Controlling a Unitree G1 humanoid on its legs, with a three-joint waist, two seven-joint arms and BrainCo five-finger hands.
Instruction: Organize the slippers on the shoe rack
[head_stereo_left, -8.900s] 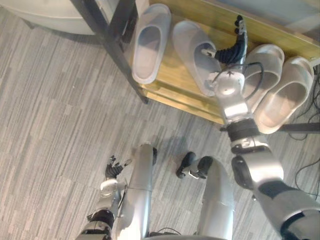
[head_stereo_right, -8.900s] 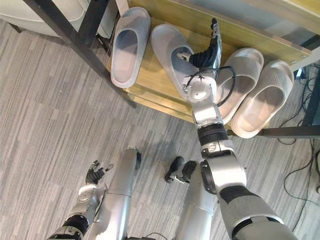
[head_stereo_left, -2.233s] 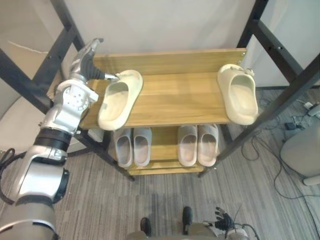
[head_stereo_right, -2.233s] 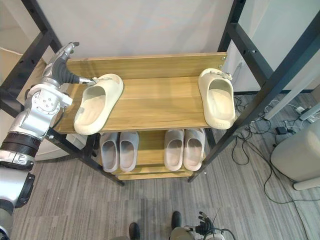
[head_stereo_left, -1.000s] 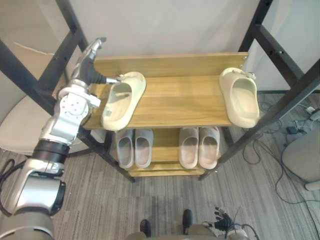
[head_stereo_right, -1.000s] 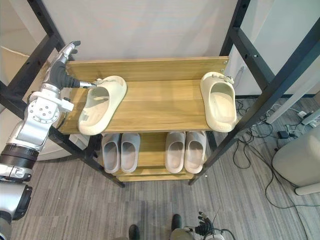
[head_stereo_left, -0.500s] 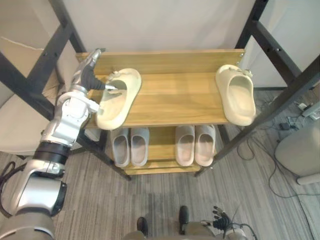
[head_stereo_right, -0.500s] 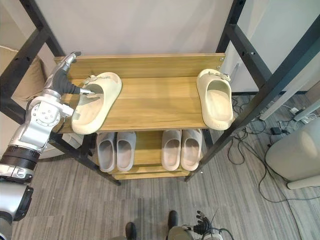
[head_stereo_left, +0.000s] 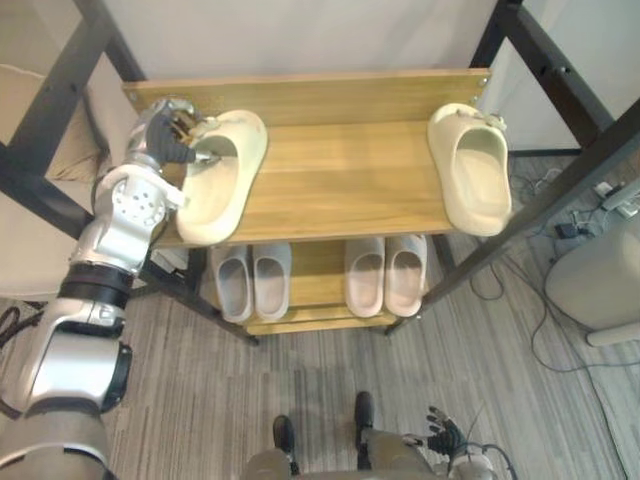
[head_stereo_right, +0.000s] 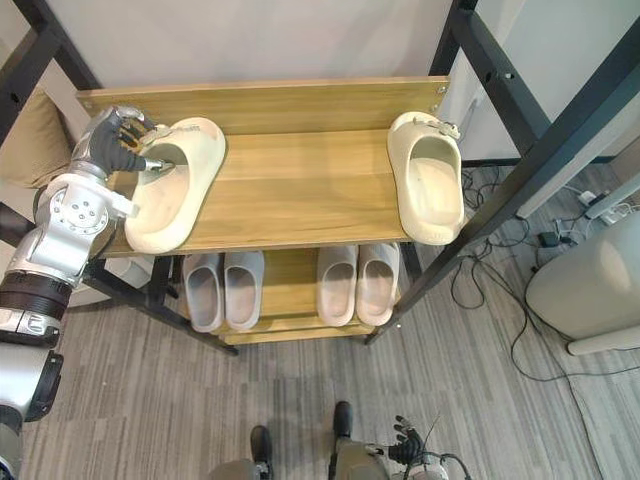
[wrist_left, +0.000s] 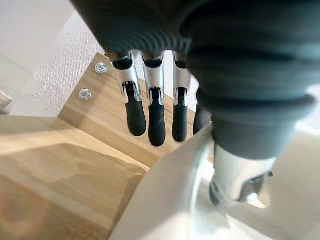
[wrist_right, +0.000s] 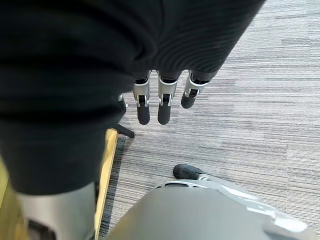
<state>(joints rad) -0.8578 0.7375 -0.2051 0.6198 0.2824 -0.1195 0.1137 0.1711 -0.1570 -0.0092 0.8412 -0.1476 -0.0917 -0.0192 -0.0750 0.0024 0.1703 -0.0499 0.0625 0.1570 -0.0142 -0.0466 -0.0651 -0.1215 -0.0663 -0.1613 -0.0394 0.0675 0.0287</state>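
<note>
On the left of the shoe rack's wooden top shelf (head_stereo_left: 340, 185) lies a cream slipper (head_stereo_left: 225, 185), its heel end hanging over the shelf's front edge. My left hand (head_stereo_left: 165, 140) grips that slipper's toe end, fingers (wrist_left: 150, 125) curled over the rim (wrist_left: 165, 200) and thumb inside. A second cream slipper (head_stereo_left: 470, 170) rests at the shelf's right end. Two pairs of grey slippers (head_stereo_left: 250, 280) (head_stereo_left: 385, 275) stand side by side on the lower shelf. My right hand (head_stereo_left: 445, 437) hangs low over the floor with straight fingers (wrist_right: 159, 102), holding nothing.
Black metal posts (head_stereo_left: 545, 60) frame the rack on both sides. A beige cushioned seat (head_stereo_left: 25, 240) sits left of the rack. A grey bin (head_stereo_left: 600, 290) and floor cables (head_stereo_left: 545, 335) lie to the right. Grey striped carpet (head_stereo_left: 200, 400) spreads in front.
My left hand's fingers, straight beside the slipper half a second ago, have curled onto its rim. The camera has shifted a little; the other slippers stay put.
</note>
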